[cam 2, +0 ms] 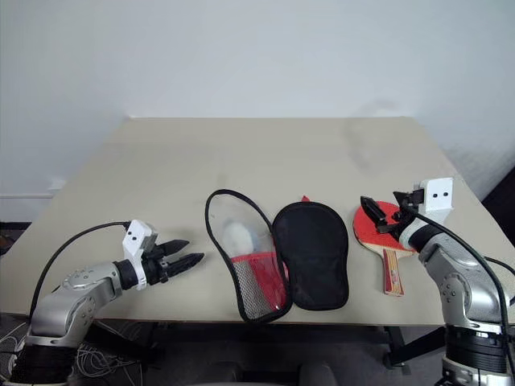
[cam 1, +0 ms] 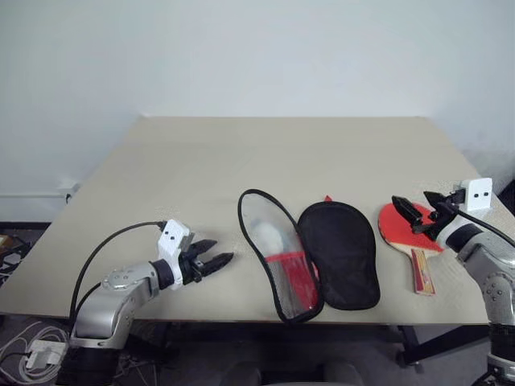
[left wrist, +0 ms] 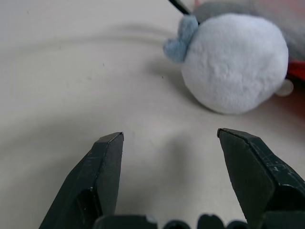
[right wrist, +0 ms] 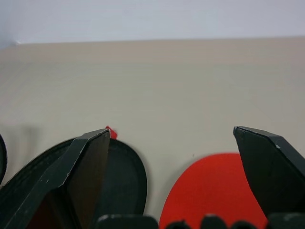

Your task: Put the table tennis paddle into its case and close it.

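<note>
table tennis paddle (cam 1: 406, 227) lies flat at right of frame, beside the opened case (cam 1: 310, 253). rigid and light, probably; take it by the handle. right gripper (cam 1: 412, 215) and left gripper (cam 1: 211, 264): jaws apart, empty.

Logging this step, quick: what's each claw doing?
Left claw: open, holding nothing.
Right claw: open, empty, above the table tennis paddle.

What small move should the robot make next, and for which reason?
Probably lower the right gripper onto the table tennis paddle and close on it. Its fingers are open and empty above the red face, the paddle lies flat on the table to the right of the case, and the case is already spread open, so only the pickup is missing.
</note>
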